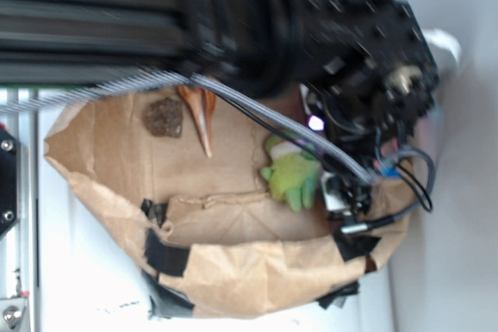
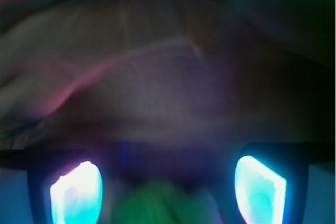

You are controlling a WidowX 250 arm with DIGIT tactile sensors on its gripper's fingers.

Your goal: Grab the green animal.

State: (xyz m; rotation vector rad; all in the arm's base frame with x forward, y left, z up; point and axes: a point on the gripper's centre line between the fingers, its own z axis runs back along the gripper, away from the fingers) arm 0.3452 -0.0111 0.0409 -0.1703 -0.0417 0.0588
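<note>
The green animal [image 1: 292,176], a lime-green fuzzy plush with stubby limbs, lies on the brown paper at the right side of the paper-lined basin. My gripper [image 1: 333,186] hangs from the black arm just right of it, against the toy's side. The wrist view is very blurred. In it my gripper [image 2: 167,174] is open, its two fingers [image 2: 77,195] glowing far apart at the bottom corners. A green blur, the green animal [image 2: 157,203], sits low between them, touching neither that I can see.
A brown rough rock [image 1: 163,117] and an orange pointed object [image 1: 199,118] lie at the upper left of the paper basin [image 1: 233,270]. Its crumpled walls are patched with black tape [image 1: 165,254]. Cables [image 1: 405,184] loop beside the gripper.
</note>
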